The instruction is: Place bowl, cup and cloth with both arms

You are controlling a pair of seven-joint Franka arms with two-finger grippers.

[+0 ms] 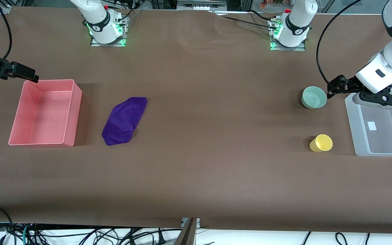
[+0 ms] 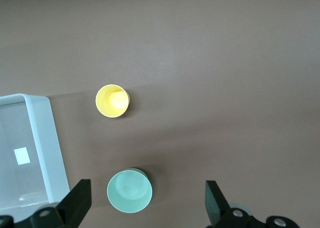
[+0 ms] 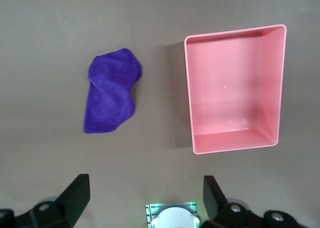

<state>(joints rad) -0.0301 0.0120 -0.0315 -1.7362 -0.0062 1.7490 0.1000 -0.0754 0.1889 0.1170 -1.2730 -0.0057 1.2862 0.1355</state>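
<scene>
Left wrist view shows me the left gripper [image 2: 145, 208] with fingers spread wide just above the bowl [image 2: 129, 191], cup [image 2: 112, 100] nearby on the table [image 2: 225, 62]; right gripper [image 3: 145, 200], also open, waits up by the pink bin.

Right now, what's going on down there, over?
Left gripper open, above bowl. Right gripper open, up by pink bin. Cup, cloth untouched on table. Nothing blocking.

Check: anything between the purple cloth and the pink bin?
Nothing. Bare brown table between the cloth and the pink bin, clearest in the right wrist view.
</scene>
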